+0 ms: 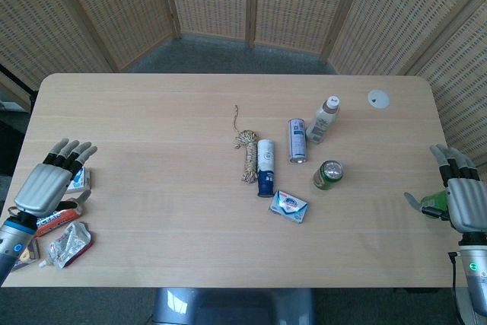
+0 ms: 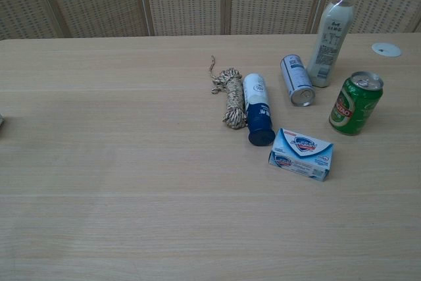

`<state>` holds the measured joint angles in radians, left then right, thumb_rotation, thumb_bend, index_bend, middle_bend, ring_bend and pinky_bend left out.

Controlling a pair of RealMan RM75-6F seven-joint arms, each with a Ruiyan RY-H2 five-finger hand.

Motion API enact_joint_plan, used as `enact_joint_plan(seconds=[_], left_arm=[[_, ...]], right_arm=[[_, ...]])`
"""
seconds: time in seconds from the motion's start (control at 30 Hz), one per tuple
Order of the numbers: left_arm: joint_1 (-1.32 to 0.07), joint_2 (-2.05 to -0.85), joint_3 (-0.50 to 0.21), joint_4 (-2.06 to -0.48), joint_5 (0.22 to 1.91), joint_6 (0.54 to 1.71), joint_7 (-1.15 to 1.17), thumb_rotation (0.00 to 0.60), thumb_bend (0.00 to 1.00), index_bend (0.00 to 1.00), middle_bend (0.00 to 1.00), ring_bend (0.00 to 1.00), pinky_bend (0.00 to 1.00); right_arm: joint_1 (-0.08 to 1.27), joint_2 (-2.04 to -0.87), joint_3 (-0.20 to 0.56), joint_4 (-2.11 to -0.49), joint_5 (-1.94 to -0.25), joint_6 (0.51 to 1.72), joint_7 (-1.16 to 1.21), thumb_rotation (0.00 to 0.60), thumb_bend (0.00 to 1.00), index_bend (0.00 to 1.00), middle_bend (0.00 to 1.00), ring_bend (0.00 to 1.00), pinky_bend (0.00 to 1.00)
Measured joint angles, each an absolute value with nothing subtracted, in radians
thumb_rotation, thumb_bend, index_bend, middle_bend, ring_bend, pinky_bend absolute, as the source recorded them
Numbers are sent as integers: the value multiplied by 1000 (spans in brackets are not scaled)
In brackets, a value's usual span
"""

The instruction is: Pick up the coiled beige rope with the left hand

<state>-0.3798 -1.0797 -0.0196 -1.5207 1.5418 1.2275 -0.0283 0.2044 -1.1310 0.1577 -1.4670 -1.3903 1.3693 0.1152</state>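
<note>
The coiled beige rope point(image 1: 247, 156) looks light and soft; its middle offers the best hold, though it touches the blue tube point(image 1: 265, 167). Left hand point(image 1: 52, 182) rests apart, empty.

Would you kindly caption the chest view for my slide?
Coiled beige rope lies beside a blue-capped tube, with neither hand in frame.

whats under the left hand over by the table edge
The left hand hovers over small packets: a white-blue pack, a red-and-white tube, and a crinkled silver pouch nearer the edge. Whatever lies directly beneath the palm is covered, and the chest view misses it.
</note>
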Motion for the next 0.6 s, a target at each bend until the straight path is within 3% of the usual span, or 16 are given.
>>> enact_joint_plan(seconds=[0.43, 0.6], left_arm=[[-410, -1092, -16, -1505, 1553, 1183, -72, 539, 368, 104, 75, 0, 0], [-468, -1098, -25, -1505, 1570, 1115, -80, 541, 369, 106, 54, 0, 0]], right_arm=[[196, -1128, 151, -1483, -1402, 1384, 122, 325, 245, 0, 26, 0, 0], [194, -1130, 149, -1484, -1400, 1382, 131, 323, 246, 0, 26, 0, 0]])
